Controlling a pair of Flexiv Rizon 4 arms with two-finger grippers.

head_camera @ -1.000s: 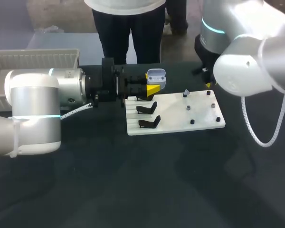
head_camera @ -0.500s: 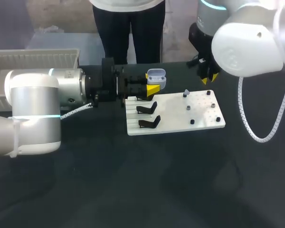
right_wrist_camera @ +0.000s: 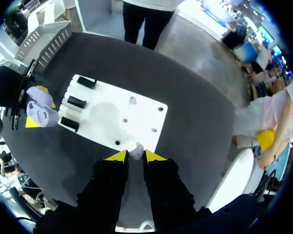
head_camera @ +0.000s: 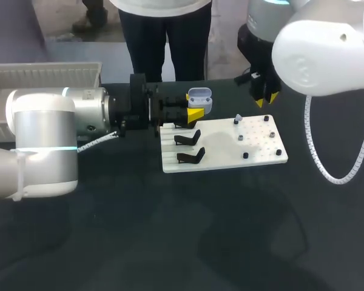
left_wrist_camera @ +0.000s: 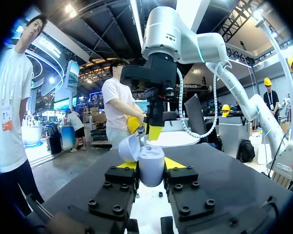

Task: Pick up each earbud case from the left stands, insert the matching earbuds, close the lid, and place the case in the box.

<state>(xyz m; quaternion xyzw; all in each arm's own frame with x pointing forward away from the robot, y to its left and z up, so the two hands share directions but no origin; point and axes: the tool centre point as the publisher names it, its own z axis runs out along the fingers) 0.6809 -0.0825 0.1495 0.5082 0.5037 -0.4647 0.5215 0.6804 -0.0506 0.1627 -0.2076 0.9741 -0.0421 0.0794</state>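
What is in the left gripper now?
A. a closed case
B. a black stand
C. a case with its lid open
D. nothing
C: the left gripper clamps the case from both sides, and its lid is swung open.

Box (head_camera: 48,74) partly behind left arm (head_camera: 42,142).

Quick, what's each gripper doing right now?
Left gripper: closed on the open earbud case.
Right gripper: closed on a small earbud, it seems.
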